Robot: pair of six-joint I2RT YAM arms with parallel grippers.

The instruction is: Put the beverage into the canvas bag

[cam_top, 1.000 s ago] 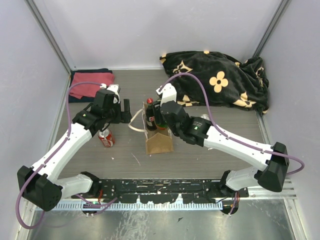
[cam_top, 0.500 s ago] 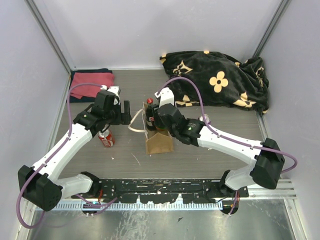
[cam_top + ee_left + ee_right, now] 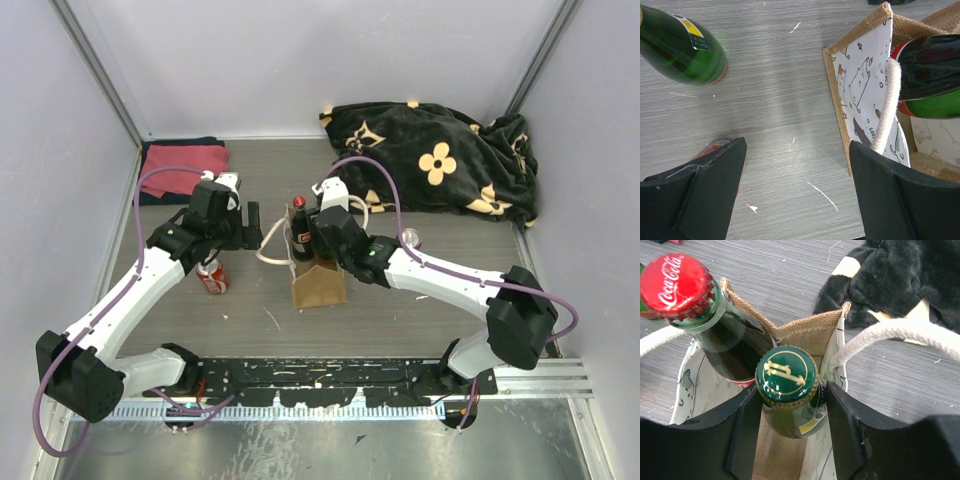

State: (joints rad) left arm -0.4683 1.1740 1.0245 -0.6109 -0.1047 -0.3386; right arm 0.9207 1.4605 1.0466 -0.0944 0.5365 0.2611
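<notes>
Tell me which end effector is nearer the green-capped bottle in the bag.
Right. The right end effector grips the green-capped bottle inside the canvas bag; the left end effector hangs open outside the bag, beside its rope handle.

I count three bottles: a red-capped bottle [image 3: 675,280], a green-capped bottle [image 3: 786,375] and a separate green bottle [image 3: 680,47]. There is one canvas bag [image 3: 320,285] and one red can [image 3: 212,278].

top view, centre: canvas bag [image 3: 318,285] stood on counter [image 3: 270,170] | in bag: cola bottle [image 3: 677,282] at upper left of right wrist view, beverage [image 3: 786,375] beside it, between right fingers [image 3: 742,440] | can [image 3: 212,279] stood left of bag | folded cloth [image 3: 183,160] lay upper left | blanket [image 3: 440,160] lay upper right, behind bag
</notes>
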